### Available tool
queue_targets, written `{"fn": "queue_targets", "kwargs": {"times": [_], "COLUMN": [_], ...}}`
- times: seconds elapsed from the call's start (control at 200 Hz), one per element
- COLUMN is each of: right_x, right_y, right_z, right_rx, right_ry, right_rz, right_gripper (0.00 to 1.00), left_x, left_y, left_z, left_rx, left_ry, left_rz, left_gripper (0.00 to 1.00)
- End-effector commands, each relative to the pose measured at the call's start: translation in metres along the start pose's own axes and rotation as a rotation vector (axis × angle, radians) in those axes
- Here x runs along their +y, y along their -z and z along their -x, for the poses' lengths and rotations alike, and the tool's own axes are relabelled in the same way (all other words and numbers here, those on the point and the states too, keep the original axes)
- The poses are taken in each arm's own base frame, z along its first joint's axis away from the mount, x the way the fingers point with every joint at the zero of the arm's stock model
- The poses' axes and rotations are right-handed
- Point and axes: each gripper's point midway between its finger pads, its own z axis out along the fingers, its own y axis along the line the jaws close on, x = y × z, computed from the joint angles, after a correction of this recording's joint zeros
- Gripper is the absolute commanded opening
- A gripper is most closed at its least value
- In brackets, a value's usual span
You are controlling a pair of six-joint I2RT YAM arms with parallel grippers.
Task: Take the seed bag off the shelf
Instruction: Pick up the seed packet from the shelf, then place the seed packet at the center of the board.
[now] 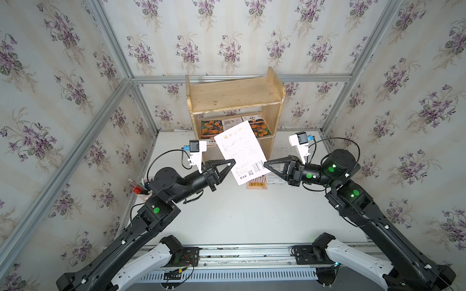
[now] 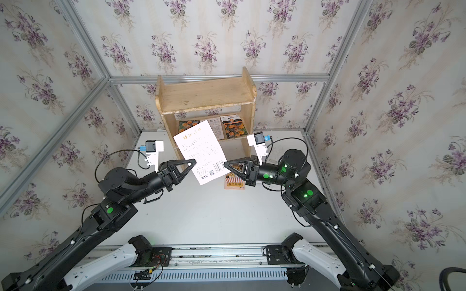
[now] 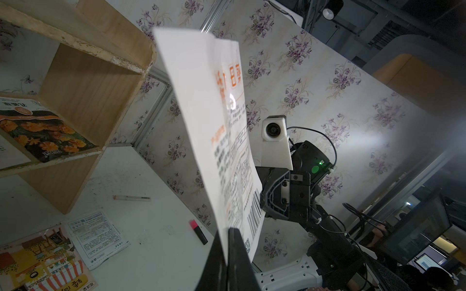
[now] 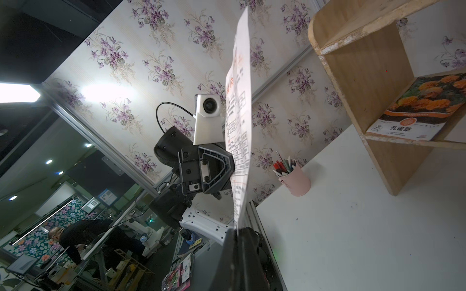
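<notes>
Seed bag: off shelf, aloft just in front of its lower tier, tilted, white printed side up. Left edge pinched in closed left gripper; right edge nipped in right gripper, jaws closed on it too. Marigold packets flat on lower tier.

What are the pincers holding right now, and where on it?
The white seed bag, in mid-air off the shelf: left pincer grips one long edge, right pincer the opposite edge beside the barcode.
</notes>
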Motion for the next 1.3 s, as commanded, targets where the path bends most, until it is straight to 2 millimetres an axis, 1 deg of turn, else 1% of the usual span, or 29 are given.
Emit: {"fn": "queue_targets", "kwargs": {"times": [0.0, 0.035, 0.125, 0.235, 0.34, 0.43, 0.599, 0.689, 0.769, 0.909, 1.029, 1.254, 1.279, 1.294], "right_x": [-0.006, -0.011, -0.023, -0.04, -0.055, -0.064, -0.082, -0.091, -0.099, -0.112, -0.123, -0.134, -0.135, -0.135], "right_y": [0.004, 0.006, 0.01, 0.018, 0.026, 0.03, 0.036, 0.04, 0.044, 0.05, 0.055, 0.056, 0.055, 0.055], "right_z": [0.001, 0.0, -0.004, -0.01, -0.018, -0.025, -0.045, -0.056, -0.065, -0.078, -0.086, -0.093, -0.094, -0.094], "right_rx": [-0.019, -0.022, -0.018, -0.018, -0.01, 0.002, 0.043, 0.064, 0.075, 0.093, 0.094, 0.104, 0.108, 0.109], "right_ry": [0.036, 0.04, 0.052, 0.065, 0.071, 0.072, 0.056, 0.049, 0.043, 0.036, 0.031, 0.023, 0.022, 0.021], "right_rz": [-0.051, -0.081, -0.159, -0.257, -0.339, -0.378, -0.436, -0.464, -0.494, -0.539, -0.579, -0.606, -0.605, -0.605], "right_gripper": [0.22, 0.25, 0.37, 0.53, 0.66, 0.75, 0.87, 0.95, 1.0, 1.0, 1.0, 1.0, 1.0, 1.0], "left_x": [-0.004, -0.003, 0.001, 0.01, 0.027, 0.047, 0.101, 0.123, 0.142, 0.167, 0.187, 0.232, 0.234, 0.242], "left_y": [0.0, 0.0, 0.0, 0.001, 0.001, 0.002, 0.004, 0.004, 0.003, -0.003, -0.009, -0.011, -0.012, -0.011], "left_z": [-0.007, -0.01, -0.019, -0.034, -0.052, -0.07, -0.103, -0.117, -0.126, -0.141, -0.153, -0.178, -0.179, -0.185], "left_rx": [0.057, 0.079, 0.148, 0.234, 0.318, 0.381, 0.473, 0.503, 0.528, 0.566, 0.604, 0.699, 0.702, 0.719], "left_ry": [-0.028, -0.031, -0.042, -0.042, -0.031, -0.013, 0.056, 0.084, 0.095, 0.13, 0.152, 0.186, 0.185, 0.201], "left_rz": [-0.012, -0.003, 0.024, 0.052, 0.096, 0.146, 0.248, 0.274, 0.305, 0.322, 0.343, 0.425, 0.427, 0.439], "left_gripper": [0.0, 0.0, 0.0, 0.0, 0.0, 0.0, 0.0, 0.0, 0.0, 0.0, 0.0, 0.0, 0.0, 0.0]}}
